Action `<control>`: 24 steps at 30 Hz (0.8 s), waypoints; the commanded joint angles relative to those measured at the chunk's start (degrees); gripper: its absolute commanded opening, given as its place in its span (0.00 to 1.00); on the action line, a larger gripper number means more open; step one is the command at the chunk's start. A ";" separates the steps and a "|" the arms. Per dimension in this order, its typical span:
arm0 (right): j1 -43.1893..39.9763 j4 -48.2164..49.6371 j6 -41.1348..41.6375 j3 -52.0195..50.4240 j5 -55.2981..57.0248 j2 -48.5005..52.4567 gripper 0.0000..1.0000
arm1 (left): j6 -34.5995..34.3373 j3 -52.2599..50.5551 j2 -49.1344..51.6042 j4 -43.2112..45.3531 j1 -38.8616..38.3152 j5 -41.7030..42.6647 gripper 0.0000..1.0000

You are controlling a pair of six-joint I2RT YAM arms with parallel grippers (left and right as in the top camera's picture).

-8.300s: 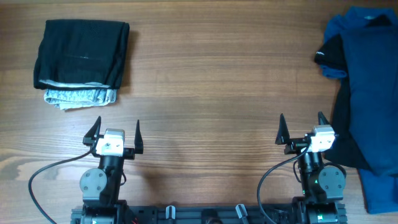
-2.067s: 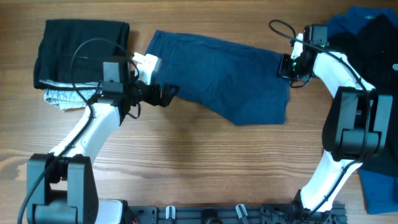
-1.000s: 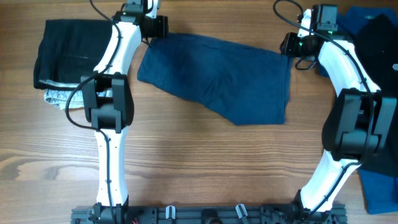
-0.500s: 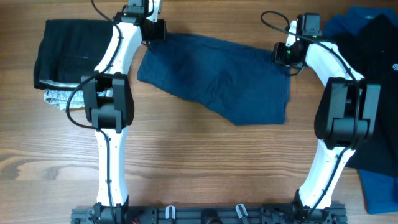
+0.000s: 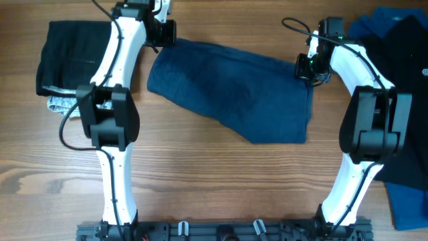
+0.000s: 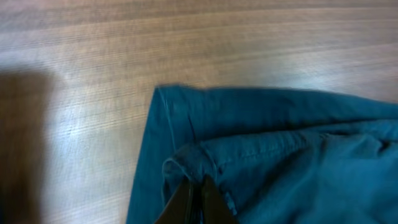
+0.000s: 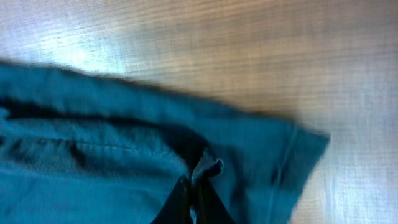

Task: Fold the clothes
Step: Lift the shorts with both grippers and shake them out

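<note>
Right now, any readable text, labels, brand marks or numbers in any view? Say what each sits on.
No text can be read in any view.
Small pale mark on the black garment at the right edge of the overhead view: too small to read.
Navy shorts: no tag or print shows, overhead or in either wrist view.
</note>
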 commanded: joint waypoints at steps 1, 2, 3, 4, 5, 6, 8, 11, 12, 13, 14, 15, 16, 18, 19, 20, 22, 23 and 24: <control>0.17 -4.35 4.48 0.79 -0.20 -1.88 0.04 | -2.71 0.39 -2.25 -3.96 -0.04 0.74 0.04; 0.17 -5.16 6.05 0.79 -0.20 -1.88 0.04 | -2.91 0.33 -1.75 -5.42 -0.37 0.76 0.04; 0.17 -5.16 6.45 0.68 -0.17 -1.88 0.04 | -2.91 -0.11 -1.29 -5.42 -0.74 0.76 0.04; 0.17 -5.44 7.19 0.68 -0.17 -1.81 0.04 | -2.91 -0.70 -0.55 -5.38 -1.49 0.74 0.04; 0.17 -6.05 7.19 0.68 -0.17 -1.75 0.04 | -2.91 -1.01 0.37 -5.42 -2.05 0.76 0.04; 0.17 -6.69 7.21 0.68 -0.15 -1.51 0.04 | -2.91 -1.36 1.33 -5.44 -2.89 0.76 0.04; 0.17 -7.91 7.17 0.46 2.10 -0.79 0.04 | -2.91 -2.14 3.39 -4.81 -4.61 0.72 0.04; 0.17 -7.15 7.23 -1.99 6.03 -0.37 0.04 | -2.89 -2.29 5.81 -4.42 -6.12 0.70 0.04; 0.17 -6.03 7.37 -3.37 6.47 -0.17 0.05 | -2.91 -2.29 6.43 -4.39 -6.27 0.70 0.04; 0.17 -4.61 7.39 -4.83 6.45 -0.13 0.04 | -2.89 -2.29 7.52 -3.76 -6.36 0.66 0.04; 0.17 -4.15 7.37 -5.31 6.45 -0.13 0.04 | -2.89 -2.29 7.80 -3.23 -6.36 0.37 0.04; 0.17 -3.08 7.37 -6.05 6.45 -0.13 0.04 | -2.89 -2.29 8.11 -2.45 -6.32 -1.18 0.04; 0.17 -2.19 7.26 -6.51 6.45 -0.13 0.04 | -2.89 -2.27 8.09 -1.77 -6.21 -3.15 0.04; 0.17 -1.64 7.17 -6.91 6.45 -0.13 0.04 | -2.86 -2.27 7.98 -1.05 -6.21 -4.07 0.04; 0.17 -1.64 7.48 -7.08 6.45 -0.13 0.04 | -2.86 -2.27 8.02 -1.05 -6.21 -4.07 0.04; 0.17 -1.73 8.13 -7.23 6.45 -0.13 0.04 | -2.86 -2.27 8.17 -1.03 -6.23 -4.07 0.04; 0.17 -1.16 8.63 -8.70 6.45 0.31 0.04 | -2.89 -2.27 9.42 0.15 -6.21 -4.07 0.04; 0.17 -0.63 8.59 -8.72 6.45 1.07 0.04 | -2.89 -2.29 10.05 0.55 -6.21 -4.09 0.04; 0.15 0.81 8.35 -8.72 6.69 2.12 0.04 | -2.89 -2.29 10.64 0.94 -6.21 -4.11 0.04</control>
